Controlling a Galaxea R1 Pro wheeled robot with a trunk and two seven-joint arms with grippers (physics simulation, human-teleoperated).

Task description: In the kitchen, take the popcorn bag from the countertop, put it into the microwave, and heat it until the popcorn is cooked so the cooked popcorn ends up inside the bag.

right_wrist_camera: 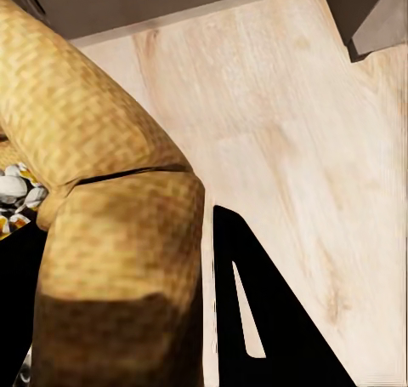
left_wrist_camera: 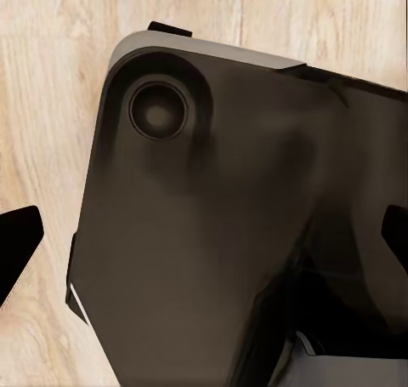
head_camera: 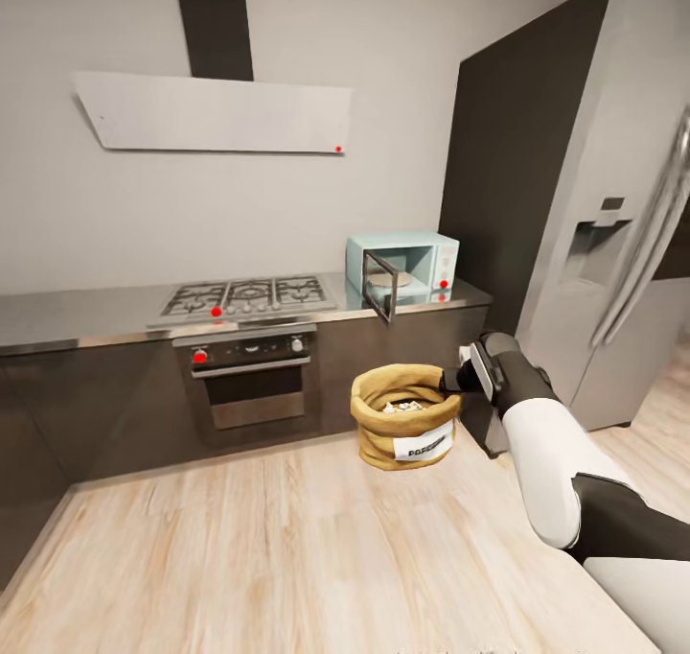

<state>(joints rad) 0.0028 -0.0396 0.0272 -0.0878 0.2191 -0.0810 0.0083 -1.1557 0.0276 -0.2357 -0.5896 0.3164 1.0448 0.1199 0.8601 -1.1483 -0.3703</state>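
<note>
the right gripper is holding the popcorn bag by its rolled rim, in the air in front of the dark cabinets and above the wooden floor. in the right wrist view the woven rim is sitting between the black fingers, so the jaws are closed on the bag. the bag is off the worktop, so picking it up looks done.

the microwave is standing on the worktop to the right of the gas hob, and its door is standing open toward the room. the bag is below it and well apart from it. what is left, as i judge: lifting the bag, putting it inside, closing the door and heating.

the bag is standing almost upright with its mouth pointing up, and it is squat, so its long axis is hard to name. the white label is facing the camera and a little to the right. the pale popcorn is lying inside; i cannot tell if it is cooked.

the left wrist view is showing a dark part of the robot over the floor, and i cannot tell how the left jaws are standing.
</note>
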